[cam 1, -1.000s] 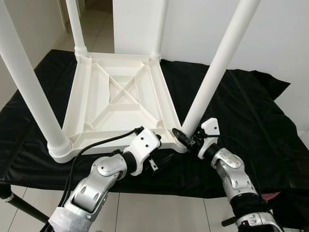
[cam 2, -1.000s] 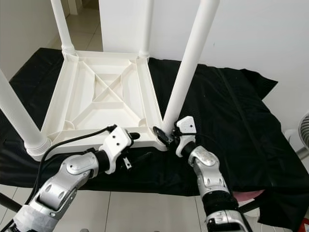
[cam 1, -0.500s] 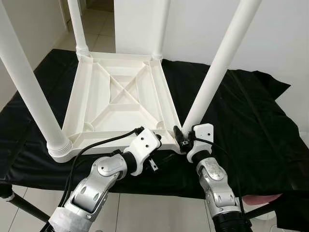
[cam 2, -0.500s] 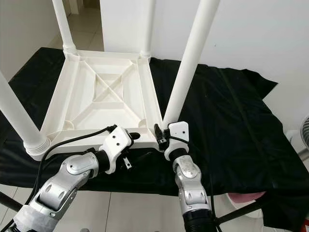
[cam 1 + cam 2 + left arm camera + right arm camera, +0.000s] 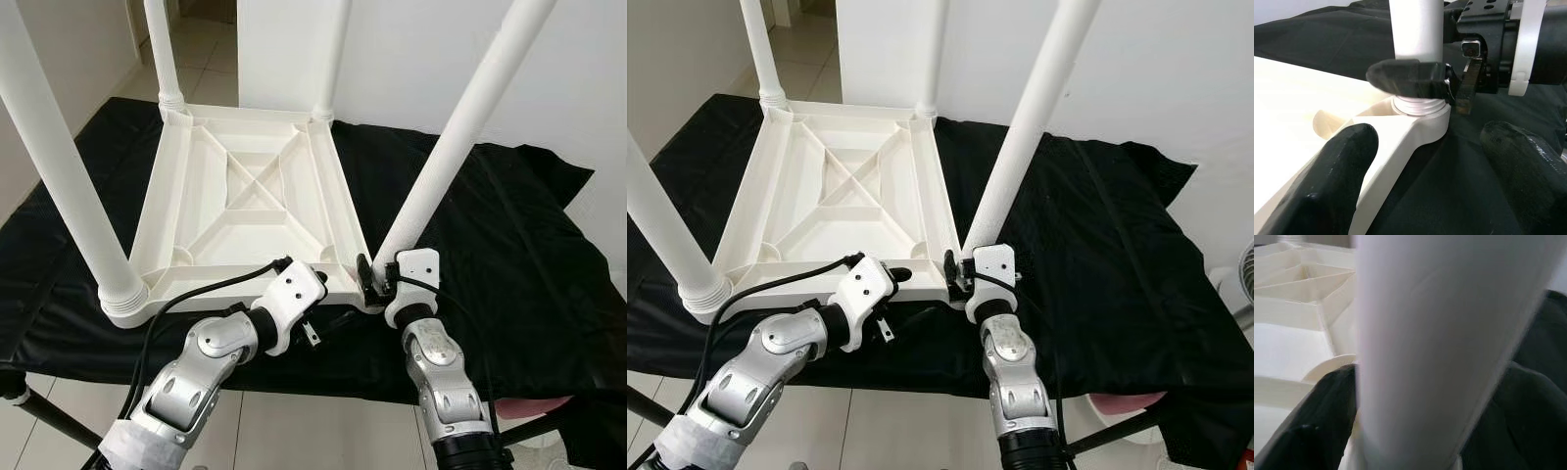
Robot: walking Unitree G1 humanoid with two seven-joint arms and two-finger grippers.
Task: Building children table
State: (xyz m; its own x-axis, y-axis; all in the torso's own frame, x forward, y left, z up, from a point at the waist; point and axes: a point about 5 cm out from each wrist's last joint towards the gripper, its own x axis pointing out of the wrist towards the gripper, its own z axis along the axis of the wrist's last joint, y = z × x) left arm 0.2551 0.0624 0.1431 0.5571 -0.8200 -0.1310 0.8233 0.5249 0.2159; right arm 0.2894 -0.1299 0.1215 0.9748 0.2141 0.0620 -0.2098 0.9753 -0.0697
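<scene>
A white plastic children's table (image 5: 157, 196) lies upside down on a black cloth, its four legs pointing up. The near right leg (image 5: 451, 157) leans to the right out of its corner socket (image 5: 1418, 105). My right gripper (image 5: 377, 279) is shut on the base of that leg; one black finger (image 5: 1408, 78) crosses the leg just above the socket, and the leg (image 5: 1440, 333) is pressed between its fingers. My left gripper (image 5: 906, 299) is open at the table's near rim, its fingers (image 5: 1342, 161) straddling that same corner without touching it.
The black cloth (image 5: 509, 235) covers a low stand whose front edge runs just below both grippers. Tiled floor (image 5: 294, 431) lies beneath. A white wall stands behind, a doorway at the back left. A black stand leg (image 5: 39, 416) slants at the lower left.
My right forearm has swung in from the right to stand straight below the near right leg, its gripper staying at the leg's base. The left arm has not moved.
</scene>
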